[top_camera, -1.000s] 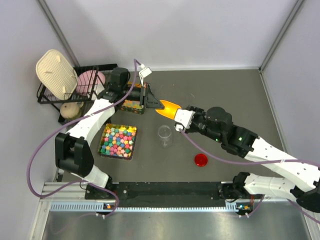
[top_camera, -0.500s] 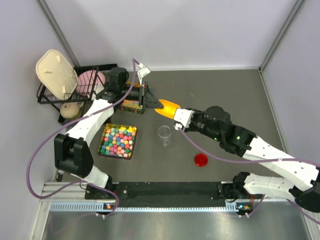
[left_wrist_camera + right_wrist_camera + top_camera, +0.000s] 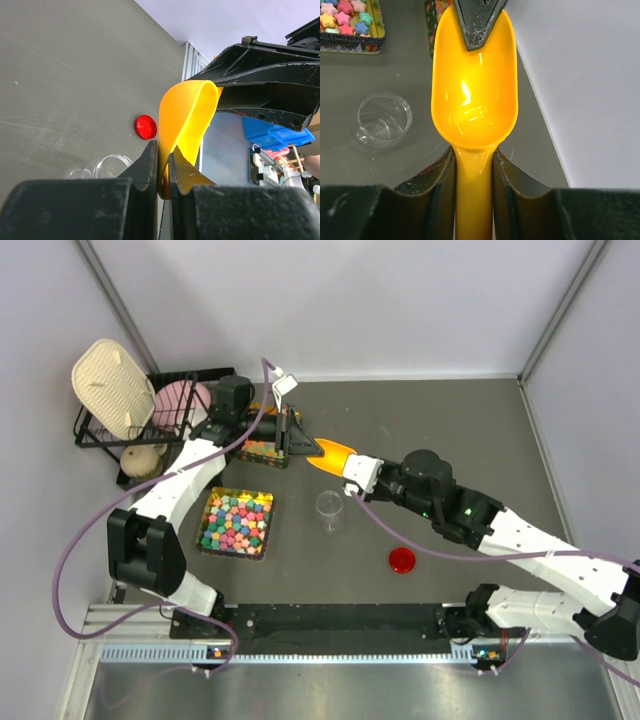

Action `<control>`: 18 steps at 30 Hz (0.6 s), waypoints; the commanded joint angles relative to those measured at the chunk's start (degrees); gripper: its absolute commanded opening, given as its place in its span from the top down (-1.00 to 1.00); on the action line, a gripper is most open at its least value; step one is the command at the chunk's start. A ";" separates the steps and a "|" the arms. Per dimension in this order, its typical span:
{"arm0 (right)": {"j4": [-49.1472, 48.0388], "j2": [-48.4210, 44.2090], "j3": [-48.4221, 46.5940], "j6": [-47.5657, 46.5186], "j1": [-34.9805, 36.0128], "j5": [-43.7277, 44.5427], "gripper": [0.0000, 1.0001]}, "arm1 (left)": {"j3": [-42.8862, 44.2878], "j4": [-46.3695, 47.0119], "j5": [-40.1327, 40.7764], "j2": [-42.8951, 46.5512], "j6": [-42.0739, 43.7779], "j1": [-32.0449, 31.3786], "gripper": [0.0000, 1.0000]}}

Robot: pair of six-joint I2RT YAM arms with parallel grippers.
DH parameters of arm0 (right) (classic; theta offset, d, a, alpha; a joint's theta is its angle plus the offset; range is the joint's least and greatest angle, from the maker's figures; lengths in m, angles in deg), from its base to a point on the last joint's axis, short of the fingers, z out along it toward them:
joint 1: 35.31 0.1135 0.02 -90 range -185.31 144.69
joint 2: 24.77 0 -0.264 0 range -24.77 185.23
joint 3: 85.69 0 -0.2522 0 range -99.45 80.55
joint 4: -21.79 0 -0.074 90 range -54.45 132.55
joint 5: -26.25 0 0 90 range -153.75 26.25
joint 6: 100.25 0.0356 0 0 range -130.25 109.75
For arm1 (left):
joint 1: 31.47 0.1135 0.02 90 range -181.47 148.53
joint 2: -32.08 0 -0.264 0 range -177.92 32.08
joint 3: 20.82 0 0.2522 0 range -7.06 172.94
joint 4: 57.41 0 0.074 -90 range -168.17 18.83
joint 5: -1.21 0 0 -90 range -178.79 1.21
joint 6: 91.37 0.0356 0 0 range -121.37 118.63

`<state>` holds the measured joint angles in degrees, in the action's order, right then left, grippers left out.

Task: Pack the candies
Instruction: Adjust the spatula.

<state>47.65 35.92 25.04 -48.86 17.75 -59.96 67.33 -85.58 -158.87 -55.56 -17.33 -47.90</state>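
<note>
Pinching the front lip of an orange scoop (image 3: 187, 115), the left gripper (image 3: 162, 152) has its fingers (image 3: 146, 162) all but shut, with only the thin plastic between them. At the opposite end the right gripper (image 3: 474, 167) takes the handle just behind the bowl. Its two fingers (image 3: 440, 185) press against either side, the jaws narrowed to the handle's width.

The scoop spans the gap between the two arms above the table (image 3: 450, 420), and its bowl is empty. A clear jar (image 3: 328, 510), also empty, stands on the table close by, and a red lid (image 3: 402, 559) lies apart from it, nearer the arm bases.

A patterned tin or lid, orange, yellow and green, sits just behind the left gripper and is partly hidden by it. A batch of candies (image 3: 237, 523) lies to the jar's left. None appears packed yet.

The hazard is two grips on one stiff tool. If either arm moves off before the other lets go, the scoop could twist or spring free. If the front pinch opens before the handle is firmly held, the bowl may droop or drop towards the jar.
</note>
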 commanded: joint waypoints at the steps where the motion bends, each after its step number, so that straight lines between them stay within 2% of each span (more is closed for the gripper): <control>1: -1.99 1.36 -2.15 2.13 0.29 -4.14 0.63 | -0.03 2.02 -3.74 2.21 -0.03 -0.89 1.00; 5: -1.99 2.15 -3.46 3.19 0.82 -5.02 0.37 | -0.39 2.29 -3.66 2.20 -0.29 -0.98 1.00; 10: -1.90 3.30 -4.61 3.54 0.82 -5.11 0.43 | -0.47 2.72 -3.83 2.47 -0.56 -0.98 1.00; 12: -1.82 3.30 -4.52 3.72 0.82 -5.55 0.21 | -0.74 2.99 -3.92 2.56 -0.73 -0.98 1.00; 13: -1.90 3.30 -4.35 3.72 0.91 -5.46 0.17 | -1.00 3.16 -4.01 2.64 -0.91 -0.98 1.00; 16: -1.82 3.30 -4.35 3.72 0.82 -6.16 0.20 | -0.92 3.60 -4.01 2.38 -1.17 -0.98 1.00; 18: -1.73 3.30 -4.35 3.89 0.91 -6.86 0.41 | -0.91 3.69 -4.10 2.21 -1.35 -0.98 1.00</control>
<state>48.88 38.32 23.23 -46.15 17.77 -60.79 66.48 -85.28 -158.83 -55.54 -17.48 -47.26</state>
